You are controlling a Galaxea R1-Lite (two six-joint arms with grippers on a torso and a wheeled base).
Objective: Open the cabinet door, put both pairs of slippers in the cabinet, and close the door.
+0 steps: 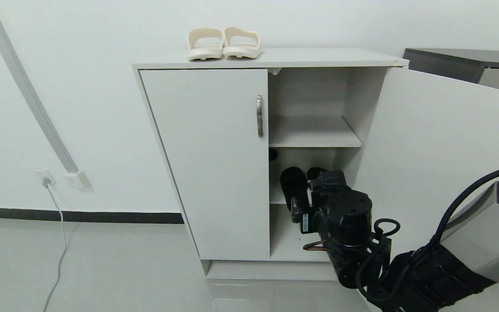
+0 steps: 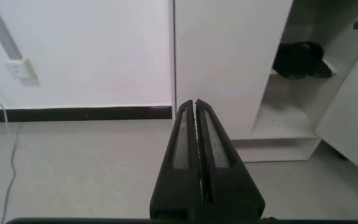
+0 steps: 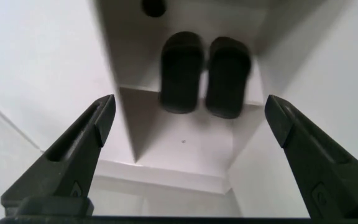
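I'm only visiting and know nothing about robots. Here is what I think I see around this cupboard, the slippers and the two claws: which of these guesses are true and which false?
1. The black slippers lie inside the cabinet. True.
2. The cream slippers are inside it too. False: they sit on top of the cabinet.
3. Both cabinet doors are open. False: the right door is open and the left door is shut.
4. The right gripper is open. True.
5. The left gripper holds a slipper. False: it is shut on nothing.
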